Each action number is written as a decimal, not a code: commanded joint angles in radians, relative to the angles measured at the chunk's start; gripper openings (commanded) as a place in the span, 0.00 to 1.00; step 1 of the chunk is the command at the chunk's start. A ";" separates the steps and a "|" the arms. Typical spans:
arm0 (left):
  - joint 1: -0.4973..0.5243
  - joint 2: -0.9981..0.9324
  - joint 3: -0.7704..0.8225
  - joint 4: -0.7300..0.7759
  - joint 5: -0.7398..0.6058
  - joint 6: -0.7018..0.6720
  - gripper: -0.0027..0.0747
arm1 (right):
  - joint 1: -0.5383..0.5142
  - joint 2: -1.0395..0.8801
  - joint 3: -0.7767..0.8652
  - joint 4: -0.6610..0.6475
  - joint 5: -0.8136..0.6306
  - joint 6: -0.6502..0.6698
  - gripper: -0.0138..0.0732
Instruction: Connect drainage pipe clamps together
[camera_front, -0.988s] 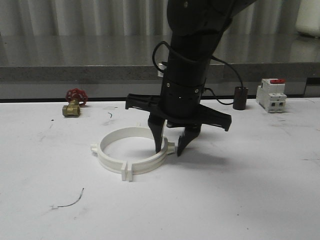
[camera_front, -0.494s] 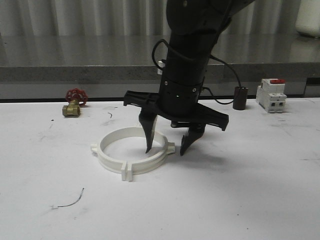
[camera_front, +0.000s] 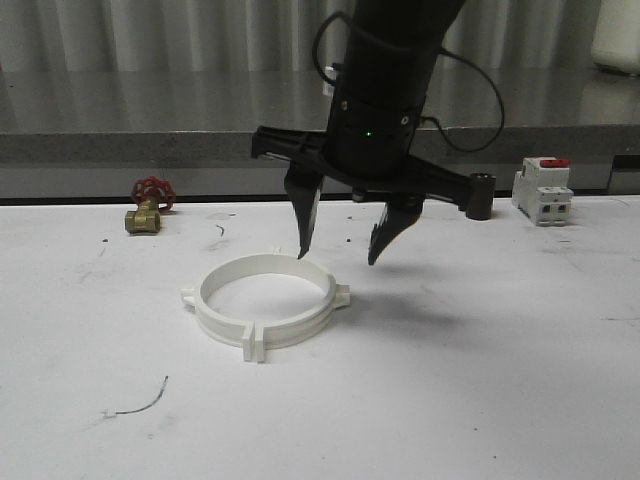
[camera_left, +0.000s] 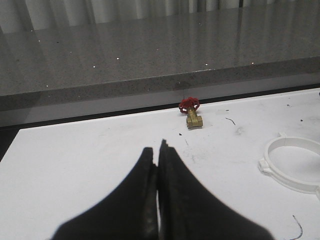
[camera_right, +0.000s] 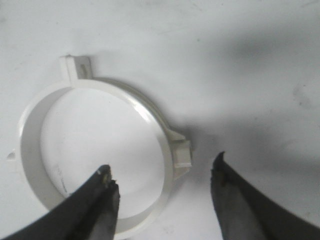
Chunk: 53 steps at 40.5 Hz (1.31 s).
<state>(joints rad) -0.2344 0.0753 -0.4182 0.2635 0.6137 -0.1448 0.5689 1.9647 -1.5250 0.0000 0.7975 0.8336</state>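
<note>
The drainage pipe clamps lie joined as one white ring on the white table, lugs sticking out at its sides; the ring also shows in the right wrist view and at the edge of the left wrist view. My right gripper hangs open above the ring's right rear part, holding nothing, its fingertips lifted off the ring. In the right wrist view the gripper straddles the rim near one lug. My left gripper is shut and empty over bare table, well away from the ring.
A brass valve with a red handwheel sits at the back left. A white breaker with a red top and a black cylinder stand at the back right. A thin wire scrap lies near the front left. A grey ledge runs behind the table.
My right gripper opened off the ring's right rim and rose straight up. The ring stayed where it lay on the table.
</note>
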 joint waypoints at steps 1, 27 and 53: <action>0.000 0.014 -0.023 0.002 -0.080 -0.005 0.01 | -0.002 -0.108 -0.028 -0.017 -0.007 -0.022 0.46; 0.000 0.014 -0.023 0.002 -0.080 -0.005 0.01 | -0.171 -0.425 0.052 0.000 0.135 -0.242 0.03; 0.000 0.014 -0.023 0.002 -0.080 -0.005 0.01 | -0.583 -0.971 0.642 -0.006 -0.087 -0.621 0.03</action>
<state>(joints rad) -0.2344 0.0753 -0.4182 0.2635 0.6137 -0.1448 -0.0185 1.0980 -0.9360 0.0065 0.8523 0.2693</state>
